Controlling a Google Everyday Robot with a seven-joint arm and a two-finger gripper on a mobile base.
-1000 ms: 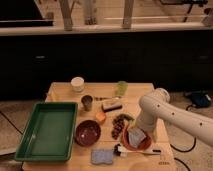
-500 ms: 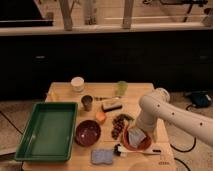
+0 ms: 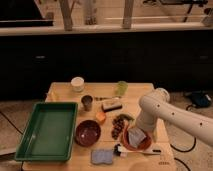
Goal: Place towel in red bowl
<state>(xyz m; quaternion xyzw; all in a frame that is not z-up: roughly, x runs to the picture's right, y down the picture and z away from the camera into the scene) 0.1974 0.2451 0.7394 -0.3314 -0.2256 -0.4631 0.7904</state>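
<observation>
Reaching down from the right, the gripper (image 3: pixel 134 135) sits at the end of the white arm (image 3: pixel 170 112), well right of the red bowl (image 3: pixel 88 132), and dips into an orange bowl (image 3: pixel 143 146). The arm comes in from the right edge, bends at a rounded elbow up and right of the red bowl, then drops steeply. Whether the gripper is clenched or released cannot be told; it shows only as a pale grey shape.

Left of the red bowl lies a green tray (image 3: pixel 47 130), its left side near the left edge of the table (image 3: pixel 62 92). Behind the red bowl stands a metal cup (image 3: pixel 87 102), with a white cup (image 3: pixel 77 83) farther back. The towel (image 3: pixel 102 156), a blue-grey folded cloth, lies flat just in front of the red bowl and a little to its right, close to the table's front edge and outside the bowl. A small orange item (image 3: pixel 100 117) sits just behind and right of the red bowl. A dark cluster (image 3: pixel 118 126) fills the gap between the red bowl and the orange one. Bare wood stays open at the far right corner.

Against the views from half a second and a second ago, arm, towel and bowls lie the same.
</observation>
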